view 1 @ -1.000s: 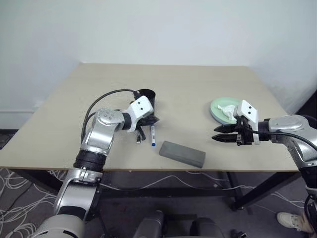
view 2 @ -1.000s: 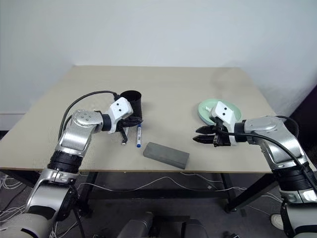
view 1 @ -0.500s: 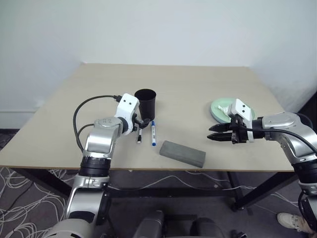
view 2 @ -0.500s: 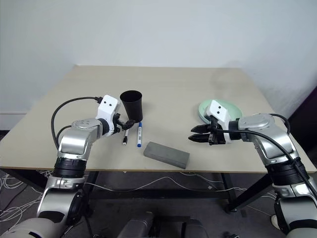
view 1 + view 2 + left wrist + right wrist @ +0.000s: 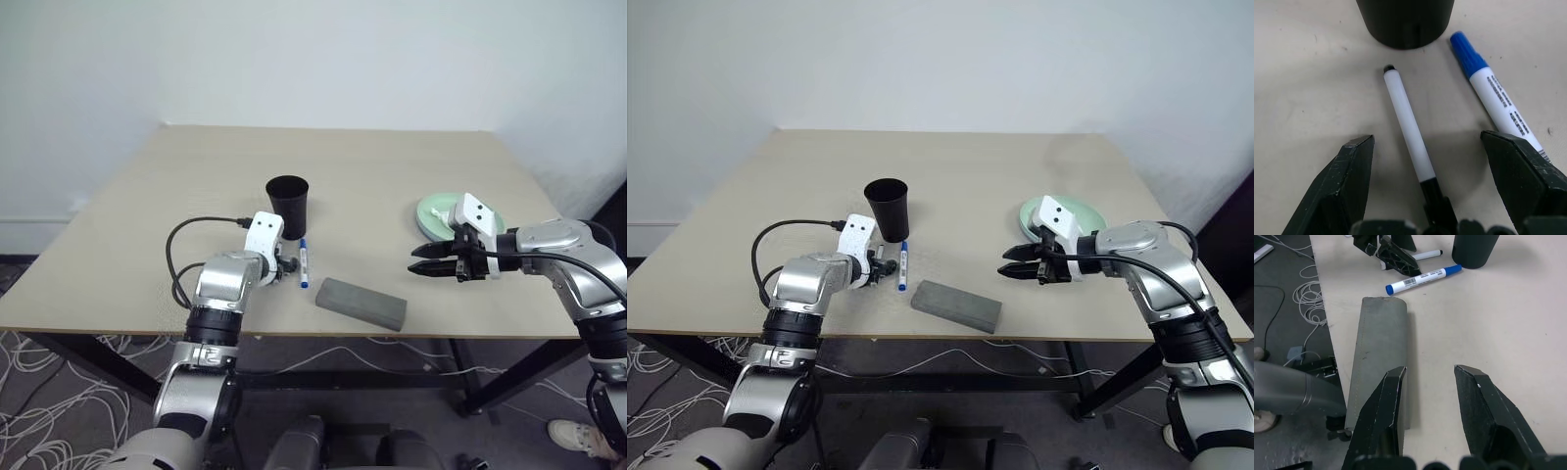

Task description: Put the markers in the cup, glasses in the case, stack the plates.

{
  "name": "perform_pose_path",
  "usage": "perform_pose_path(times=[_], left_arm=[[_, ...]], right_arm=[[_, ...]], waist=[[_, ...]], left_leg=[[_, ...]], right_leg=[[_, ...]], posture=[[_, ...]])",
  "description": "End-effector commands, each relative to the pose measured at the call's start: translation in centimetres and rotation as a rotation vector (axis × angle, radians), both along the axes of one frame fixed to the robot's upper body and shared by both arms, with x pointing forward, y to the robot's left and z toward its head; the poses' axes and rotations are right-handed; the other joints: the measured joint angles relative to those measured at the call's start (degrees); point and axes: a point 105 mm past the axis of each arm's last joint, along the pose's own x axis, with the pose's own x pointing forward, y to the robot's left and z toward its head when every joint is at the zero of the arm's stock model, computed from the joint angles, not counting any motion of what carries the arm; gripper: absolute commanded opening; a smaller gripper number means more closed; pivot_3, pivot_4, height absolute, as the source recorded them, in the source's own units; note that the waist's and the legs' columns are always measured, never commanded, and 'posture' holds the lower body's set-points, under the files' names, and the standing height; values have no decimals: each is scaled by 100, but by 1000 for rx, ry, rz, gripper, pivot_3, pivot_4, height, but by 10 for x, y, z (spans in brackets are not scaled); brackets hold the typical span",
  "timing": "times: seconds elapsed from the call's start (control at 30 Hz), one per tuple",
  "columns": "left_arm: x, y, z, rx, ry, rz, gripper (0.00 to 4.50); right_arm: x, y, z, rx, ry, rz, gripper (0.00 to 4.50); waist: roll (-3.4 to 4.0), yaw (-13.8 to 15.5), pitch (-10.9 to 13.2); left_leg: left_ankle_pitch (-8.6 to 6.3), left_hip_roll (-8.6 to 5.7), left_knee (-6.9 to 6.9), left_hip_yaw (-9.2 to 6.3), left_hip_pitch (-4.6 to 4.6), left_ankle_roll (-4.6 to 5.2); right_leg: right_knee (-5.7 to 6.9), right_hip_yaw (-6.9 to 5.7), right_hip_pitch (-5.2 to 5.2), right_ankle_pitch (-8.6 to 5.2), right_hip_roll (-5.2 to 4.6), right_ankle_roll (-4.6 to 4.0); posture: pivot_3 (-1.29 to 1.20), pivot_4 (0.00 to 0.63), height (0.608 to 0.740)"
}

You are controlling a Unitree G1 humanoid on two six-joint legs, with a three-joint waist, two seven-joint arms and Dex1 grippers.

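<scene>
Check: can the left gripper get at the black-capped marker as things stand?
Probably yes. The left gripper is open with the black-capped marker lying flat between its fingers. The blue-capped marker and the cup sit close by but outside the gap.

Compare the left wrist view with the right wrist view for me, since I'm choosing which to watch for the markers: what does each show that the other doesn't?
Left wrist view alone: the left gripper open, astride the black-capped marker.
Right wrist view alone: the grey case, the right gripper empty above it, floor cables.
Both: the blue-capped marker, the black cup, the table.
</scene>
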Motion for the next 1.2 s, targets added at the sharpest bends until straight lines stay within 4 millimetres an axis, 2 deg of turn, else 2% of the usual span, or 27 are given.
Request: perform_pose_path(times=[0.03,0.23,0.33,0.63,0.67,0.8,0.97,1.1,1.2], left_arm=[[3,-7,11,-7,5,1,3751],[-2,-10,9,-2,62,14,3751],[-3,-11,7,0,77,15,3209],[-4,-9,5,5,93,38,198],[-4,-9,4,7,98,40,11],[-6,-7,1,25,108,32,11],[-9,2,9,87,93,-5,11],[-21,12,23,135,87,-99,11],[-36,8,32,154,97,-219,11]], right_arm=[[3,2,13,5,-54,10,1656],[5,1,14,3,-59,2,1656],[6,1,14,4,-62,1,1656],[8,1,15,6,-69,-5,1656],[8,1,15,6,-69,-4,1656],[9,2,15,7,-73,-2,1656],[9,2,15,6,-77,2,1656],[10,3,15,6,-79,2,1656],[10,3,15,7,-80,3,1656]], waist=[[0,-2,0],[0,-4,0],[0,-4,0],[1,3,-1],[3,2,-2],[4,0,-2],[4,-5,-2],[2,-51,-2],[2,-66,-2]], left_leg=[[0,0,0,0,0,0],[0,0,-1,1,0,0],[0,-1,-2,1,0,0],[0,-7,-3,1,0,-1],[0,-8,-4,0,0,-1],[0,-9,-5,-2,1,-1],[0,-9,-6,-3,1,-1],[4,-14,-23,1,-1,-7],[17,-21,-58,3,0,-27]], right_leg=[[0,0,0,0,0,0],[0,3,-1,0,0,0],[0,4,-1,0,0,0],[0,4,-1,0,-5,0],[0,4,-1,0,-5,0],[0,4,-1,1,-5,1],[0,10,-5,1,-3,1],[0,34,-25,1,1,1],[0,61,-51,2,4,-1]], posture=[[0,0,696],[0,0,696],[0,0,696],[0,0,696],[0,0,696],[0,0,696],[0,0,696],[0,0,696],[0,0,696]])
